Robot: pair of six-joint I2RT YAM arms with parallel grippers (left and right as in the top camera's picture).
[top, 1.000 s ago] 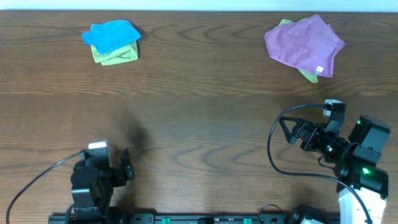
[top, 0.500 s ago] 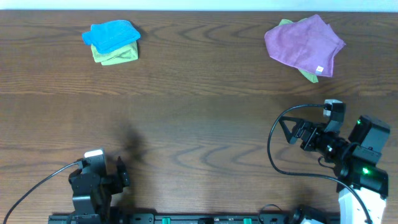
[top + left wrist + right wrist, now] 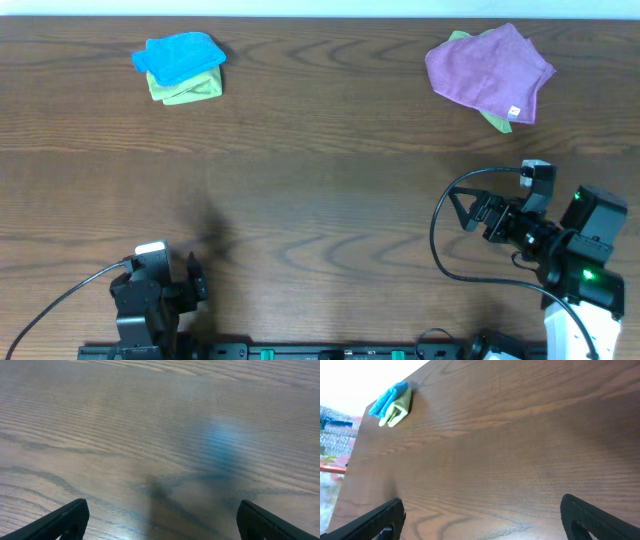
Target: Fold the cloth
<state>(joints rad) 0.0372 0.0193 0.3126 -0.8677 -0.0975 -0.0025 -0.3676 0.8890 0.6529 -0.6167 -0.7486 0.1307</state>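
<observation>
The sky-blue cloth [image 3: 178, 58] lies folded on top of a lime-green cloth [image 3: 188, 91] at the far left of the table. It also shows small in the right wrist view [image 3: 387, 399], far from the fingers. My left gripper [image 3: 199, 283] sits low at the front left, open and empty; the left wrist view shows its fingers wide apart over bare wood [image 3: 160, 520]. My right gripper [image 3: 458, 209] is at the front right, open and empty, with its fingers wide apart in the right wrist view [image 3: 482, 517].
A purple cloth with a white tag [image 3: 490, 68] lies on another lime-green cloth [image 3: 494, 121] at the far right. A black cable [image 3: 440, 250] loops beside the right arm. The brown wooden table [image 3: 320, 190] spans the view.
The left arm drew back toward the front edge a second ago and has since stopped. The right arm and the cloths have not moved.
</observation>
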